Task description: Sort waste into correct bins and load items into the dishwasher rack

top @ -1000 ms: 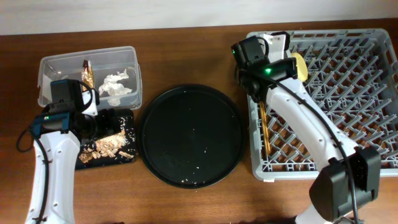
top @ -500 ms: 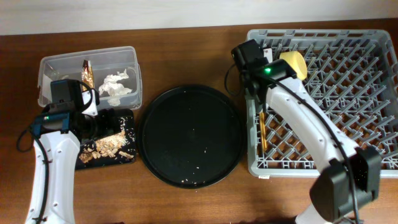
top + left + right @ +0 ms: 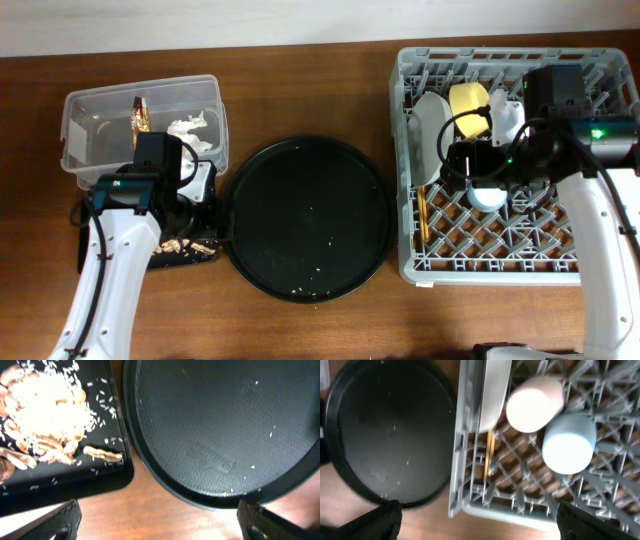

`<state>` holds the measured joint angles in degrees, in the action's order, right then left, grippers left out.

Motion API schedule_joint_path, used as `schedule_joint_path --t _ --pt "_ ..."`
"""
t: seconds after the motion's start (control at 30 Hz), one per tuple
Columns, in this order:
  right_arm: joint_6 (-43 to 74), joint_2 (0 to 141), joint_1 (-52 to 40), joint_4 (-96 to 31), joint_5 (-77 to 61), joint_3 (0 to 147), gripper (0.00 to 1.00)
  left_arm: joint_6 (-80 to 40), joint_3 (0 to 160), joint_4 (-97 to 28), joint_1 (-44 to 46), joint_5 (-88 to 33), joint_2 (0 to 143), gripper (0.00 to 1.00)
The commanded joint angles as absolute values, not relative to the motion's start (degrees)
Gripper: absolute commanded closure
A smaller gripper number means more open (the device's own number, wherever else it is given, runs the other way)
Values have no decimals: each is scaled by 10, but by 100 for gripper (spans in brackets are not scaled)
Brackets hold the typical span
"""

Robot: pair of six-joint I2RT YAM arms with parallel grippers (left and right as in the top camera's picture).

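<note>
The grey dishwasher rack (image 3: 600, 255) holds a pale plate (image 3: 430, 125) on edge, a yellow bowl (image 3: 468, 104), a pink cup (image 3: 505, 116), a blue cup (image 3: 487, 196) and chopsticks (image 3: 425, 215). My right gripper (image 3: 464, 160) hovers open over them, holding nothing. Its wrist view shows the plate (image 3: 495, 390), pink cup (image 3: 535, 404), blue cup (image 3: 568, 442) and rack (image 3: 470, 495) beyond the open right gripper (image 3: 477, 522). The clear tub (image 3: 90, 130) holds the foil wrapper (image 3: 140, 115) and tissue (image 3: 195, 130). My left gripper (image 3: 195, 205) (image 3: 160, 522) is open and empty above the shallow black tray (image 3: 100, 480) of food scraps (image 3: 45, 410).
The large round black tray (image 3: 305, 218) (image 3: 215, 425) lies between the bins and the rack, carrying only small crumbs. It nearly touches the shallow tray's right edge. Bare wooden table (image 3: 300, 90) surrounds everything.
The right arm has swung from the rack's left side to reach in from the right, uncovering plate and cups, and its jaws opened. The left arm shifted right toward the round tray and opened wider.
</note>
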<state>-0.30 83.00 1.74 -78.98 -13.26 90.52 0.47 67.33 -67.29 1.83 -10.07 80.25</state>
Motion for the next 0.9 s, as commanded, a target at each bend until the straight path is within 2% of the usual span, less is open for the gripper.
schedule_joint_path --t 0.0,0.13,0.23,0.5,0.6,0.67,0.77,0.87 --pt "-6 745 19 -737 -142 830 1 18 636 -655 17 -106 720 1" --pt "-6 515 19 -580 -103 605 1 18 523 -561 17 -107 456 1" --pt "-6 451 19 -618 -96 562 1 18 506 -562 17 -107 347 1" --pt "-6 525 19 -620 -96 561 1 18 506 -562 17 -107 335 1" --pt "-7 495 19 -618 -78 559 1 18 506 -562 17 -107 335 1" --pt "-6 382 19 -515 -77 494 1 18 506 -562 17 -107 335 1" --pt "-6 201 -5 -309 -97 300 1 18 506 -562 17 -107 335 1" --pt "-7 81 -7 -152 -94 165 1 18 506 -562 17 -107 335 1"
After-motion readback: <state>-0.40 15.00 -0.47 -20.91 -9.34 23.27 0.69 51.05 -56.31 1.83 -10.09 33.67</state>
